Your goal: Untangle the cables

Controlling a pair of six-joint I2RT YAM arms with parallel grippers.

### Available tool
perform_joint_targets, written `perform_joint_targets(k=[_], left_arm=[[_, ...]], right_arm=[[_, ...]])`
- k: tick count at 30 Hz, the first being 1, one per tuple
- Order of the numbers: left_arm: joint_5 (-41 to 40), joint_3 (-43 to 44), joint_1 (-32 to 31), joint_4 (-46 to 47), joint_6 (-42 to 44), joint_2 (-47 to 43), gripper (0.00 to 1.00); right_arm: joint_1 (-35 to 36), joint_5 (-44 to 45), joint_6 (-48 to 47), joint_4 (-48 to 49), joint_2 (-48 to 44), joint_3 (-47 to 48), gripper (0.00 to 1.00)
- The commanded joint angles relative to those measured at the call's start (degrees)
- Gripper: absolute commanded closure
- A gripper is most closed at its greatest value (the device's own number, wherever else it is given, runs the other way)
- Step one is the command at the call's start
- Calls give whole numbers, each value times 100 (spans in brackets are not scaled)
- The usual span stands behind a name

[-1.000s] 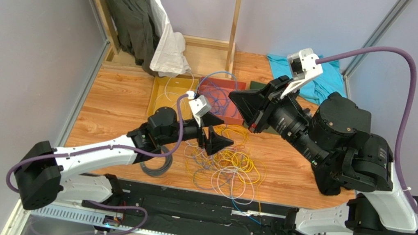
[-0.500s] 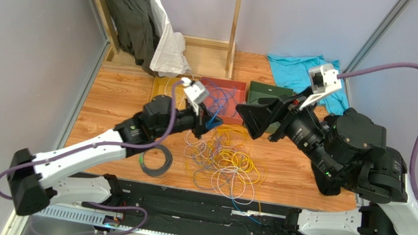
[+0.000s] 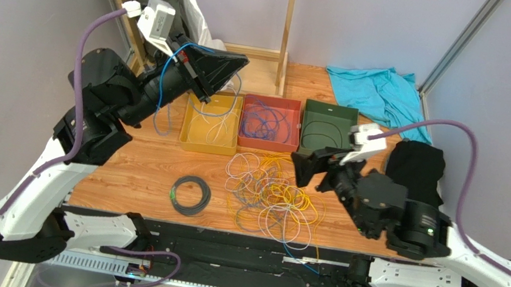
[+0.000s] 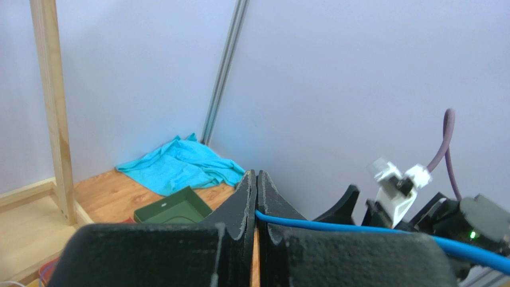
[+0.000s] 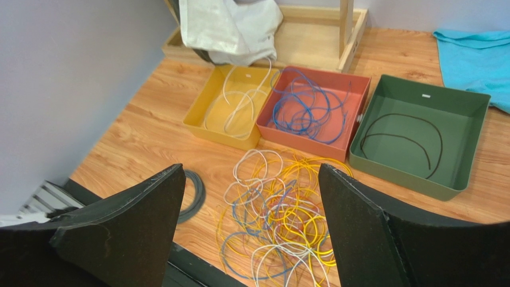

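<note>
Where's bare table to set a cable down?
Bare wood left of the yellow bin and black coil, out to the table edge; another strip behind the red bin and green bin, up to the teal cloth. Crowded: the cables fill the middle in front of the bins.

Cables [image 5: 278,221] under R gripper [image 5: 251,170]: yellow, white-grey, blue-purple mix. Ahead of it, 3 trays: yellow tray [image 5: 218,134] w/ white wire, red tray [image 5: 299,145] w/ blue wires, green tray [image 5: 395,178] w/ black wire. Teal cloth [image 5: 479,54] far right. Dark coil [image 5: 196,194] by its left finger. Table [image 5: 137,143]: light wood grain. L gripper [image 4: 256,197] black, blue cable [image 4: 335,226] at tips.
</note>
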Motion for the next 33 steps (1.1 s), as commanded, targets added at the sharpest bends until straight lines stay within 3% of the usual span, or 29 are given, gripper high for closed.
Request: perform_joint_targets(k=[1, 6, 8, 12, 19, 26, 33], left_arm=[[-44, 754, 0, -984, 48, 622, 100], [429, 1407, 289, -1591, -144, 1526, 100], [963, 1417, 605, -1697, -487, 1808, 100], [1248, 1390, 931, -1838, -734, 2711, 100], [432, 2716, 1002, -3454, 143, 4691, 100], [-578, 3315, 1186, -3798, 602, 5869, 100], [-1168, 3385, 1310, -3807, 1014, 6327, 100]], right_arm=[[22, -51, -91, 456, 304, -63, 14], [22, 335, -29, 368, 121, -62, 14], [31, 589, -12, 342, -107, -124, 15], [22, 775, -38, 193, -433, -194, 16], [5, 1004, -222, 25, -697, -256, 16], [-66, 1066, -468, 8, -671, -238, 16], [-355, 829, -539, 8, -469, -361, 15]])
